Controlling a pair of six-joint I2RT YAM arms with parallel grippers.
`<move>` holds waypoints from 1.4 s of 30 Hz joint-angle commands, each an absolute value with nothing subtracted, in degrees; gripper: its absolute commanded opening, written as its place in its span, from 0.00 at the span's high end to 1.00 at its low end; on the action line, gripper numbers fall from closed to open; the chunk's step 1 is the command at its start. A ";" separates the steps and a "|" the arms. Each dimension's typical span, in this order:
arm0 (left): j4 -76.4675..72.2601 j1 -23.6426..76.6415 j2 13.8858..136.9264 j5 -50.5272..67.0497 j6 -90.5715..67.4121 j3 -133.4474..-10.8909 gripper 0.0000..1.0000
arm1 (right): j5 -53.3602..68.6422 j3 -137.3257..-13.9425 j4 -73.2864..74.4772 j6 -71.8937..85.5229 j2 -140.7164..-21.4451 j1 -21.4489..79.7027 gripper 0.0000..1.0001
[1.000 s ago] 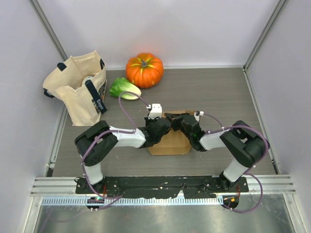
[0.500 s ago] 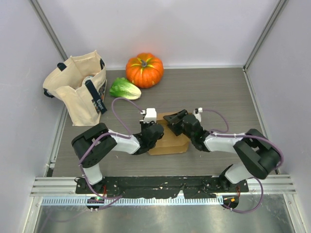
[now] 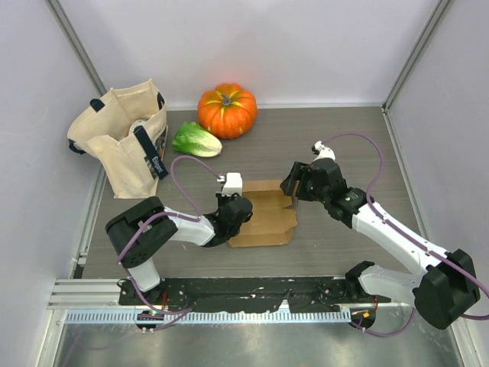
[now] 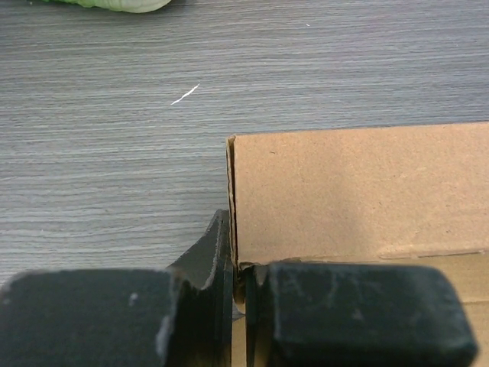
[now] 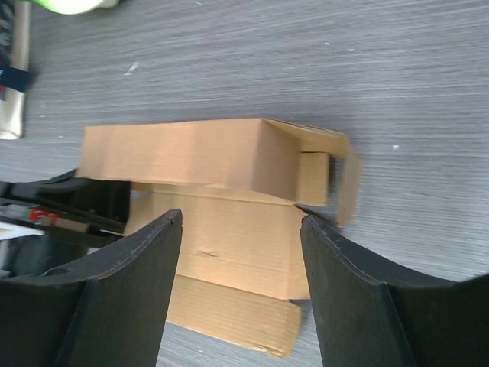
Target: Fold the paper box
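Observation:
The tan paper box (image 3: 263,218) lies part-folded on the table's middle, its far wall raised and its right end flap loose. My left gripper (image 3: 239,217) is at its left end, shut on the box's thin left wall; in the left wrist view the wall's edge runs between the closed fingers (image 4: 191,306), and the box panel (image 4: 351,191) fills the right. My right gripper (image 3: 291,188) hovers open above the box's right end, touching nothing. In the right wrist view the box (image 5: 221,229) shows between the spread fingers (image 5: 130,283), gripper centre (image 5: 241,222).
An orange pumpkin (image 3: 227,109) and a green lettuce (image 3: 196,140) sit at the back. A beige tote bag (image 3: 126,145) stands at the back left. Metal frame posts and walls bound the table on both sides.
My right gripper has opened, let go of the box and drawn up and back to the right. The left gripper stays shut on the box, shifted slightly left.

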State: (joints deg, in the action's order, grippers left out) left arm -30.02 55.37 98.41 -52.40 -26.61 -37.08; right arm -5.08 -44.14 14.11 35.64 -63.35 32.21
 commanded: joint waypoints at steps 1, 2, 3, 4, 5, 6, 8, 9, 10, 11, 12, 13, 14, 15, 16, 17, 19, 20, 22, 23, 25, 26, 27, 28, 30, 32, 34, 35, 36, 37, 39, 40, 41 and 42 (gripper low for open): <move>-26.02 55.02 98.08 -53.70 -27.86 -37.18 1.00 | -2.11 -44.74 14.70 29.35 -64.07 30.67 0.32; -25.49 55.02 98.17 -53.53 -27.86 -37.35 1.00 | -1.94 -44.65 13.81 29.18 -64.51 30.67 0.32; -25.40 55.02 98.09 -53.53 -27.86 -37.27 1.00 | -2.54 -45.00 13.36 29.27 -65.03 30.67 0.33; -25.66 55.02 98.09 -53.44 -27.86 -37.18 1.00 | -2.64 -45.17 12.66 29.35 -66.78 30.67 0.33; -25.75 55.02 98.00 -53.44 -27.86 -36.92 1.00 | -1.85 -45.35 11.70 28.75 -67.67 30.67 0.32; -25.93 55.02 98.00 -53.35 -27.86 -36.83 1.00 | -0.80 -45.96 10.91 28.83 -68.81 30.67 0.31; -26.02 55.02 97.82 -53.35 -27.95 -36.74 1.00 | 2.54 -46.76 9.50 30.57 -71.01 30.67 0.28; -26.02 55.02 97.82 -53.26 -27.95 -36.74 1.00 | 3.59 -46.50 8.27 31.80 -71.36 30.67 0.28; -25.93 55.02 97.82 -53.09 -28.04 -36.74 1.00 | 3.60 -46.41 6.35 33.12 -71.63 30.59 0.27; -25.93 55.02 97.56 -53.09 -28.04 -36.74 1.00 | 3.86 -46.32 5.46 34.61 -72.33 30.50 0.27; -25.84 55.02 97.56 -53.00 -28.04 -36.56 1.00 | 4.56 -46.41 4.58 35.41 -72.77 30.32 0.27; -25.84 55.02 97.47 -52.82 -28.04 -36.56 1.00 | 4.92 -46.58 3.87 36.20 -73.47 29.80 0.28; -25.84 55.02 97.56 -52.74 -28.04 -36.65 1.00 | 5.70 -46.58 3.17 36.73 -74.61 29.71 0.29; -25.84 55.02 97.47 -52.65 -28.04 -36.65 1.00 | 6.41 -46.41 1.51 37.70 -75.23 29.62 0.30; -25.75 55.02 97.38 -52.56 -28.04 -36.56 1.00 | 7.29 -46.41 1.06 38.23 -75.84 29.36 0.32; -25.75 55.02 97.30 -52.38 -28.04 -36.48 1.00 | 7.99 -46.32 0.45 38.93 -76.11 29.09 0.32; -25.58 55.02 97.29 -52.30 -28.12 -36.56 1.00 | 10.53 -45.09 -3.85 41.21 -76.99 28.57 0.35; -25.40 55.02 97.12 -52.29 -28.30 -36.56 1.00 | 11.85 -44.57 -5.26 42.35 -77.34 27.69 0.36; -25.31 55.02 96.86 -52.21 -28.48 -36.47 1.00 | 14.05 -42.98 -9.48 45.52 -78.05 26.72 0.41; -25.23 55.02 96.77 -52.12 -28.65 -36.47 1.00 | 15.45 -42.46 -10.80 46.57 -78.05 26.11 0.45; -24.96 55.02 96.51 -51.77 -28.91 -36.39 1.00 | 16.08 -40.79 -14.58 49.64 -77.87 25.67 0.53; -24.87 55.02 96.50 -51.77 -29.18 -36.39 1.00 | 16.34 -40.26 -15.55 50.88 -77.78 25.40 0.55; -24.79 55.02 96.50 -51.77 -29.61 -36.30 1.00 | 16.61 -39.12 -17.91 52.19 -77.87 24.79 0.58; -24.61 55.02 96.33 -51.85 -29.88 -36.21 1.00 | 16.79 -38.42 -19.23 53.51 -78.05 24.35 0.67; -24.35 55.02 96.42 -51.77 -30.67 -36.30 1.00 | 17.92 -36.92 -23.01 57.21 -78.66 23.82 0.83; -23.56 55.02 96.24 -51.68 -31.20 -36.39 1.00 | 17.58 -36.74 -23.11 58.44 -79.36 23.64 0.99; -22.86 55.02 95.98 -52.12 -32.25 -36.30 1.00 | 17.40 -36.21 -23.73 58.36 -79.54 23.56 0.99; -22.42 55.02 95.72 -52.47 -32.78 -36.30 1.00 | 17.40 -36.56 -23.12 56.53 -79.45 23.64 0.97; -21.28 55.02 95.54 -52.64 -33.22 -36.39 1.00 | 15.58 -37.00 -18.59 54.77 -78.93 23.64 0.74; -21.10 55.02 95.45 -52.99 -33.83 -36.30 1.00 | 14.08 -37.35 -15.59 52.93 -78.06 23.82 0.60; -20.57 55.02 94.92 -53.35 -34.01 -36.30 1.00 | 7.43 -37.53 -7.53 45.29 -74.46 24.43 0.45; -20.48 55.02 94.75 -53.44 -34.19 -36.39 1.00 | 5.38 -37.70 -4.69 42.65 -73.31 25.65 0.43; -20.39 55.02 94.83 -53.44 -34.19 -36.30 1.00 | 3.36 -37.79 -2.48 40.54 -71.39 26.19 0.43; -20.04 55.02 94.75 -53.35 -34.36 -36.39 1.00 | 1.51 -37.79 1.72 36.78 -70.67 26.89 0.43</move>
State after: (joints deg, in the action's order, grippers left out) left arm -23.99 54.78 96.03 -52.60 -32.82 -37.12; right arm 11.09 -36.12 -9.96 49.30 -76.71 24.67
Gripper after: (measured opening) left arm 0.065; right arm 0.565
